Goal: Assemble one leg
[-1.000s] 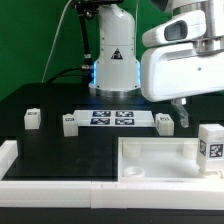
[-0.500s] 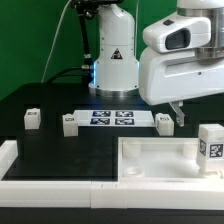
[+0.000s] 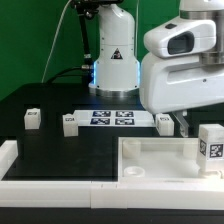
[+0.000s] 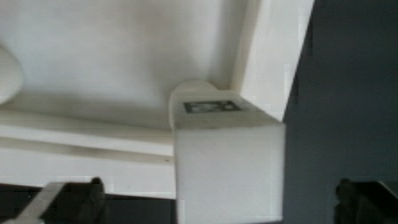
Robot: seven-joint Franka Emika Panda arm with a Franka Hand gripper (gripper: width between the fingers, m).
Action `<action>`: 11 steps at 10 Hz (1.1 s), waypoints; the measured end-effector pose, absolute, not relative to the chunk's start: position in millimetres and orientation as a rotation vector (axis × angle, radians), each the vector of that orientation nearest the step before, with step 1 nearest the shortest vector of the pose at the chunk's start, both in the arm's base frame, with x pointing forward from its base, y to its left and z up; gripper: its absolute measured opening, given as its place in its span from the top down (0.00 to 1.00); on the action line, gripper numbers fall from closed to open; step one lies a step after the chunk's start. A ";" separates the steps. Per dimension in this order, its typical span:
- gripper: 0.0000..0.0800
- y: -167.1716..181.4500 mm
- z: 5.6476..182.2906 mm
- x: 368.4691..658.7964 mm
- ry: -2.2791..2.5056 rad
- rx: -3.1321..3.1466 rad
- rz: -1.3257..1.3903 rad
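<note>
One leg (image 3: 211, 143) upright inside the tray-like panel (image 3: 158, 153), against its wall at the exterior view's right | jaws spread wide, empty, leg framed between them | risk: a tip strikes that wall, or an off-centre squeeze topples the leg.

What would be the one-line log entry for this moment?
pincer: open, empty | leg: below pincer, beside tray wall, not gripped | step: grasp not yet done
</note>
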State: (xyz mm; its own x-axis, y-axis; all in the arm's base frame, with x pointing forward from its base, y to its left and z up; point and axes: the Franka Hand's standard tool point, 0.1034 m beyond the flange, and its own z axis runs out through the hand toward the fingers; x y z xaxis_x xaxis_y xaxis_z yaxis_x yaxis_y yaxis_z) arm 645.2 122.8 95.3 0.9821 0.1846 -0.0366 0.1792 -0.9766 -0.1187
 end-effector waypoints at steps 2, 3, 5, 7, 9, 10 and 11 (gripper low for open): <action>0.19 128.8 85.7 643.3 -0.283 -3.012 0.059; 0.19 127.7 81.8 640.1 -0.300 -3.011 0.065; 0.19 125.5 76.3 634.2 -0.305 -3.010 0.082; 0.19 125.9 76.4 633.8 -0.306 -3.010 0.082; 0.30 123.4 78.2 636.1 -0.313 -3.009 0.080; 0.47 123.4 78.1 636.1 -0.312 -3.009 0.079; 0.47 123.4 78.1 636.2 -0.312 -3.009 0.079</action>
State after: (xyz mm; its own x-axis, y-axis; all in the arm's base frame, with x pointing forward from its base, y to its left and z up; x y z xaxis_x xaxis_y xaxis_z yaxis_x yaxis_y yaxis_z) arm 636.2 123.4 78.1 0.9774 0.2076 -0.0397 0.2016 -0.9721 -0.1200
